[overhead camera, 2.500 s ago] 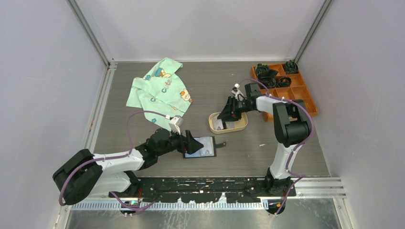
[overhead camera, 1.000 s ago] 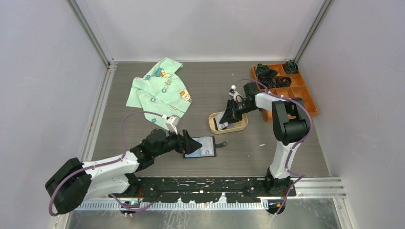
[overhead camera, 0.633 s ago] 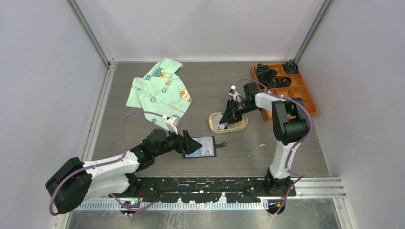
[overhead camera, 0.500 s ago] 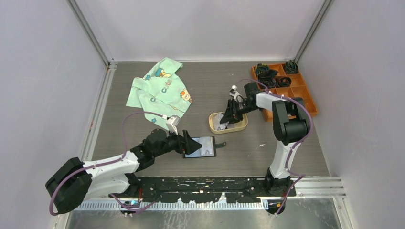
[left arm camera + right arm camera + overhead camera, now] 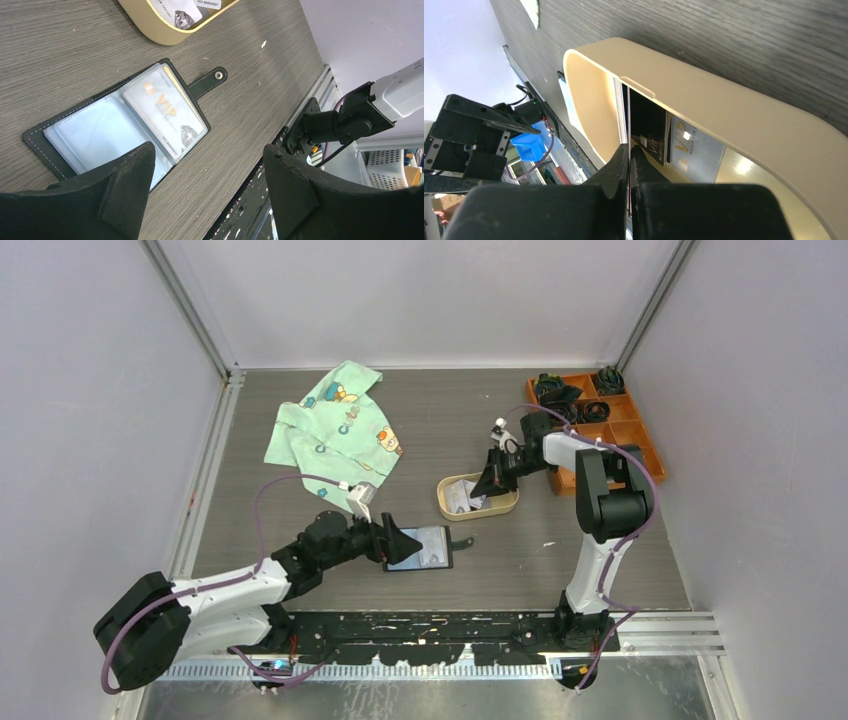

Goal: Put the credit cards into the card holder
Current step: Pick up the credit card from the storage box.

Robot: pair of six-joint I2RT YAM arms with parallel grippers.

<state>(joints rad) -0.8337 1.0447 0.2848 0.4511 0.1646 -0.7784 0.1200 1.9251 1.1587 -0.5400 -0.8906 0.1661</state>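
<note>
Top external view has the left gripper (image 5: 412, 543) in the lower middle of the frame, hanging over the left part of the card holder (image 5: 438, 551), which lies open on the table (image 5: 520, 560). Left wrist view shows its jaws spread wide with nothing between them. Below them are the clear sleeves of the holder, with one light VIP card (image 5: 162, 117) in the right sleeve and the snap tab (image 5: 207, 82) pointing to the upper right.

Right of the centre, the right gripper (image 5: 490, 483) reaches into the right end of the beige tray (image 5: 470, 514). In the right wrist view its fingers are pressed together at the edge of the credit cards (image 5: 646, 125), which lean on the tray wall. A card is pinched between them.
</note>
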